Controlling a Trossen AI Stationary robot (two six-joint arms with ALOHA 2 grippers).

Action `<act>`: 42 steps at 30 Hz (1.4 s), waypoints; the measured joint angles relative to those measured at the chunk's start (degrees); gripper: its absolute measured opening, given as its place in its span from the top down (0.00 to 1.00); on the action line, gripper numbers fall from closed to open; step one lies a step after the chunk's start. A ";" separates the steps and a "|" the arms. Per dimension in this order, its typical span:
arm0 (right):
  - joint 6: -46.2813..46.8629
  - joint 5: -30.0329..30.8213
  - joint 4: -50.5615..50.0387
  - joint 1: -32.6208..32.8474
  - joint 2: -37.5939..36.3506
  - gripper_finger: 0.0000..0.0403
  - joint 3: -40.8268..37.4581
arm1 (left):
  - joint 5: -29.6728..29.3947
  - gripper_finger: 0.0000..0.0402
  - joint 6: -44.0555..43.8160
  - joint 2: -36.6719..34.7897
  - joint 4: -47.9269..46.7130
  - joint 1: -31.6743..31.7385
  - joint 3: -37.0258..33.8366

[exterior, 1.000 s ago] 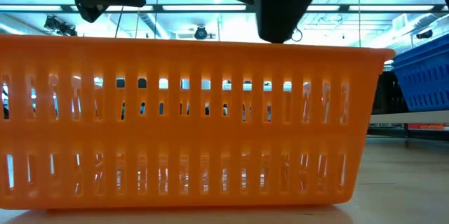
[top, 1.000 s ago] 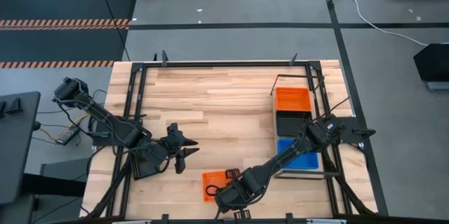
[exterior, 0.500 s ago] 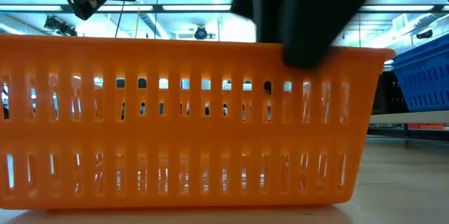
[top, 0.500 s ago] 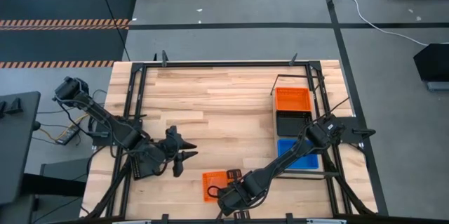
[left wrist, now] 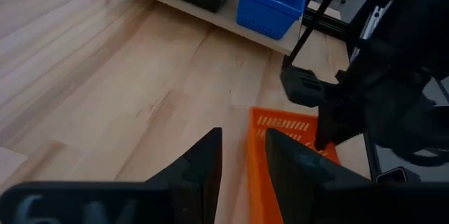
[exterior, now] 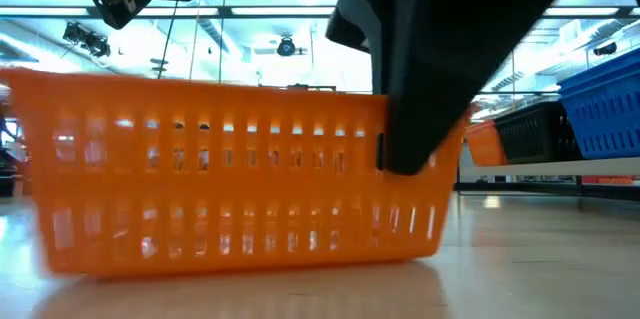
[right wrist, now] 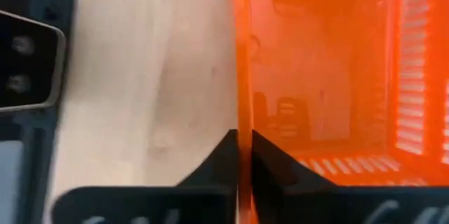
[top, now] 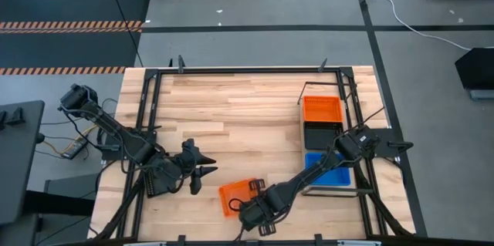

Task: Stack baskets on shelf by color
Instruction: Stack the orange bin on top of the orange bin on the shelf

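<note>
An orange basket (top: 236, 197) sits askew near the table's front edge, with my right gripper (top: 253, 197) shut on its right end. In the low view the gripper (exterior: 412, 129) covers that end of the basket (exterior: 220, 179). My left gripper (top: 202, 171) hovers open to the left of the basket, touching nothing. On the shelf (top: 309, 188) at the right stand an orange basket (top: 322, 109), a black one (top: 323, 134) and a blue one (top: 333, 170). My right gripper pinches the upright wall at the basket's right end (right wrist: 242, 76), one finger inside the basket and one outside. The fingers come from above, pointing down. The basket looks level; whether it is clear of the table I cannot tell.
A black metal frame (top: 231, 70) runs round the tabletop. Bare wood (top: 231, 115) lies between the arms and the far edge. The shelf stands along the right side with its three baskets in a row.
My right gripper has come down onto the orange basket's right end and shut on its wall. The basket has turned about and drawn back from the near edge, and now sits askew. My left gripper has kept still.
</note>
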 joint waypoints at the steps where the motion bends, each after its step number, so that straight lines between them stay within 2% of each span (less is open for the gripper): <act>1: -1.31 -0.64 -0.31 -0.44 -0.02 0.94 0.00 | 0.00 0.71 0.00 0.00 0.01 0.00 0.00; 3: -4.76 -1.68 -1.20 -1.42 -0.11 0.96 0.02 | 0.00 0.71 -0.10 0.00 -0.02 0.00 0.00; 6: -8.63 -2.35 -3.83 -3.26 -0.44 0.94 0.09 | 0.01 0.71 -0.92 0.00 -0.02 -0.11 0.00; 11: -13.17 -0.98 -15.32 -8.19 -3.13 0.97 0.04 | 0.00 0.71 -1.49 0.00 -0.02 -1.34 0.00; 14: -13.58 0.39 -21.28 -11.82 -6.61 0.97 0.00 | 0.02 0.71 -1.51 0.00 -0.02 -2.05 0.00; 18: -14.27 0.69 -23.91 -15.98 -12.83 0.97 0.00 | 0.00 0.71 -1.51 0.00 -0.02 -2.84 0.00; 28: -13.53 3.52 -35.51 -22.78 -25.38 0.97 -0.49 | -0.67 0.71 -1.90 0.00 -0.04 -4.17 0.00; 33: -12.14 3.49 -36.05 -24.20 -33.17 0.97 -8.38 | -1.56 0.71 -1.92 0.00 0.00 -4.74 0.00; 42: -7.01 6.09 -35.40 -25.63 -52.41 0.96 -29.84 | -2.10 0.71 -1.71 0.00 0.00 -5.05 0.00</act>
